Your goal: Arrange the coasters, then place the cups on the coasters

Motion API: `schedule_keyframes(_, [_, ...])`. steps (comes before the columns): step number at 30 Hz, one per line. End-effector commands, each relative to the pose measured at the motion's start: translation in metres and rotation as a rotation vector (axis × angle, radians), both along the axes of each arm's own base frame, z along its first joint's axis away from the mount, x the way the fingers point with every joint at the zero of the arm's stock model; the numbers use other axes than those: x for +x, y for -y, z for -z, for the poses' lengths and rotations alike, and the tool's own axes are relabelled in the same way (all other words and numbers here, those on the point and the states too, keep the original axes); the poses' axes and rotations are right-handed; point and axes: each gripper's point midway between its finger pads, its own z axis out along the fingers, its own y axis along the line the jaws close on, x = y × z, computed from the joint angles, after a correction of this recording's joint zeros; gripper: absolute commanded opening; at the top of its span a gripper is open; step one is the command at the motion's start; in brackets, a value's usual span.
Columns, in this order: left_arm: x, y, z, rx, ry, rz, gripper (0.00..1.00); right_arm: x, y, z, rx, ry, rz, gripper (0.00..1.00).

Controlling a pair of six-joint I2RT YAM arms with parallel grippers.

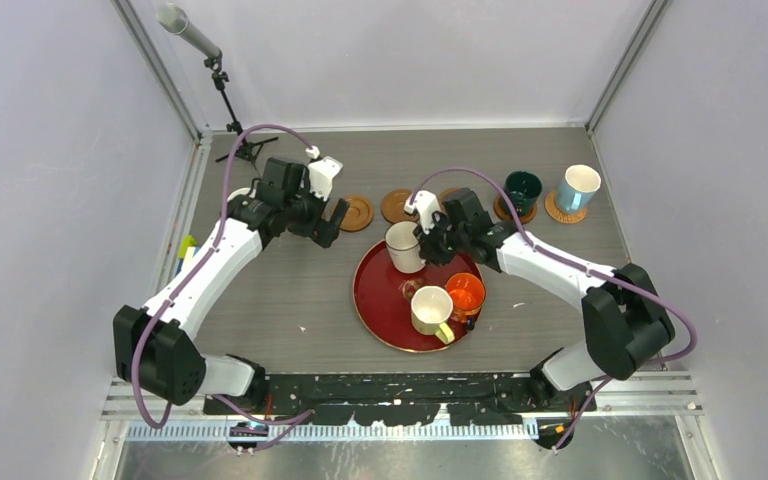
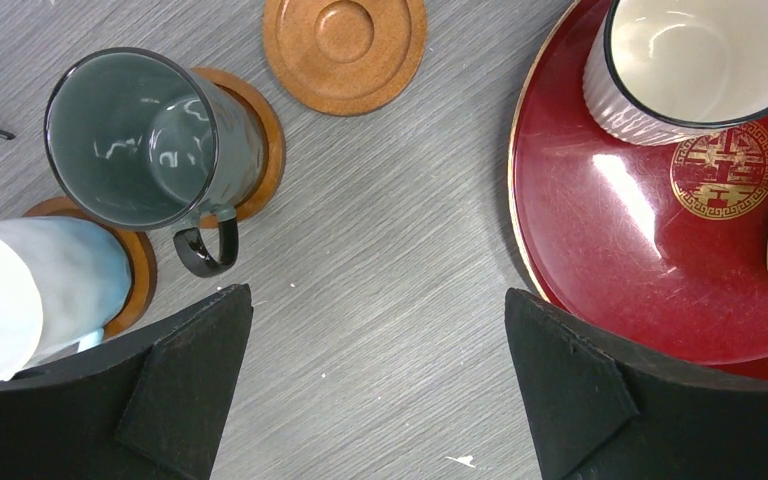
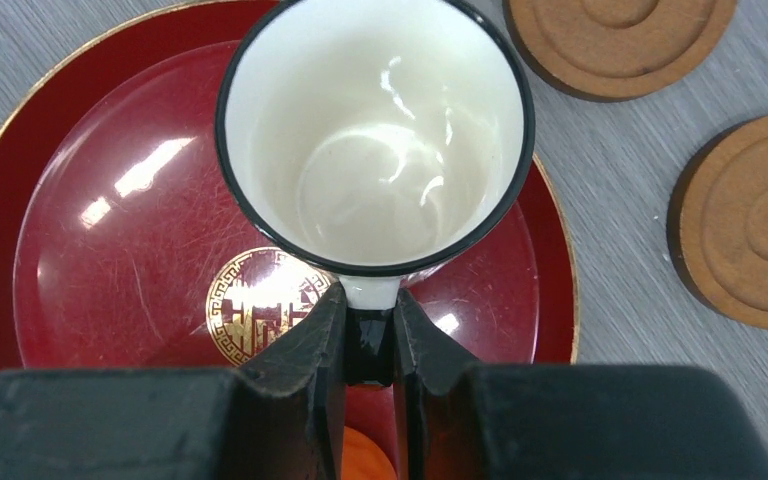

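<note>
My right gripper (image 3: 370, 300) (image 1: 428, 243) is shut on the dark handle of a white cup (image 3: 375, 130) (image 1: 403, 245) over the far part of the red tray (image 3: 90, 250) (image 1: 375, 300). A cream cup (image 1: 430, 310) and an orange cup (image 1: 465, 293) stand on the tray. Empty coasters (image 1: 355, 212) (image 1: 398, 205) (image 3: 620, 40) (image 3: 760, 220) lie behind it. A dark teal cup (image 1: 523, 190) and a light blue cup (image 1: 577, 188) sit on coasters at the back right. My left gripper (image 2: 378, 295) (image 1: 335, 222) is open over bare table, beside a grey-green cup (image 2: 140, 140) and a pale cup (image 2: 20, 290), both on coasters.
A microphone stand (image 1: 225, 95) rises at the back left corner. Grey walls close in the table on three sides. Small coloured items (image 1: 185, 250) lie by the left wall. Another empty coaster (image 2: 345, 45) lies just ahead of my left fingers.
</note>
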Motion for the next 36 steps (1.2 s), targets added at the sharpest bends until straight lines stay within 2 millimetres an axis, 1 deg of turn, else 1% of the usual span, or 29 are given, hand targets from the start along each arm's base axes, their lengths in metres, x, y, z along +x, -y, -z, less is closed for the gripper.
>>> schedule_keyframes(1, [0.001,-0.004,-0.02,-0.011,0.064,-0.005,1.0,0.013,-0.018,-0.024,0.046,0.077,-0.088,0.01])
schedule_keyframes(3, [0.001,-0.004,-0.02,-0.015,0.064,-0.006,1.0,0.008,-0.012,-0.012,0.004,0.039,-0.107,0.02])
schedule_keyframes(5, [0.002,-0.003,-0.02,-0.02,0.064,-0.005,1.0,0.004,-0.007,-0.002,-0.03,0.013,-0.119,0.06])
schedule_keyframes(7, [0.003,-0.002,-0.021,-0.021,0.066,-0.005,1.0,0.003,-0.003,0.004,-0.058,-0.003,-0.122,0.14])
schedule_keyframes(9, [0.004,-0.002,-0.021,-0.02,0.066,-0.005,1.0,0.002,-0.001,0.009,-0.076,-0.017,-0.118,0.21])
schedule_keyframes(13, [0.004,-0.002,-0.02,-0.021,0.063,-0.004,1.0,0.002,0.0,0.017,-0.1,-0.048,-0.125,0.29])
schedule_keyframes(18, [0.006,-0.002,-0.02,-0.02,0.068,-0.004,1.0,0.01,-0.001,0.023,-0.115,-0.064,-0.09,0.41])
schedule_keyframes(20, [0.007,-0.003,-0.02,-0.017,0.069,-0.006,1.0,0.012,-0.002,0.025,-0.111,-0.067,-0.077,0.42])
schedule_keyframes(22, [0.007,-0.003,-0.019,-0.017,0.068,-0.006,1.0,0.014,-0.003,0.026,-0.105,-0.068,-0.07,0.41])
schedule_keyframes(25, [0.007,-0.003,-0.019,-0.017,0.067,-0.005,1.0,0.016,-0.005,0.026,-0.095,-0.067,-0.058,0.34])
schedule_keyframes(26, [0.006,-0.003,-0.018,-0.016,0.065,-0.006,1.0,0.016,-0.005,0.025,-0.093,-0.066,-0.053,0.31])
schedule_keyframes(29, [0.006,-0.003,-0.017,-0.015,0.062,-0.006,1.0,0.017,-0.006,0.021,-0.083,-0.062,-0.043,0.11])
schedule_keyframes(30, [0.006,-0.003,-0.017,-0.015,0.063,-0.006,1.0,0.018,-0.006,0.019,-0.08,-0.058,-0.038,0.06])
schedule_keyframes(31, [0.007,-0.003,-0.018,-0.015,0.065,-0.005,1.0,0.019,-0.005,0.016,-0.077,-0.055,-0.032,0.03])
schedule_keyframes(32, [0.006,-0.003,-0.017,-0.014,0.063,-0.006,1.0,0.018,-0.005,0.012,-0.074,-0.054,-0.028,0.01])
schedule_keyframes(35, [0.007,-0.003,-0.017,-0.015,0.063,-0.006,1.0,0.017,-0.005,0.0,-0.057,-0.044,-0.015,0.01])
schedule_keyframes(36, [0.007,-0.003,-0.016,-0.015,0.062,-0.004,1.0,0.017,-0.005,-0.007,-0.042,-0.033,-0.009,0.01])
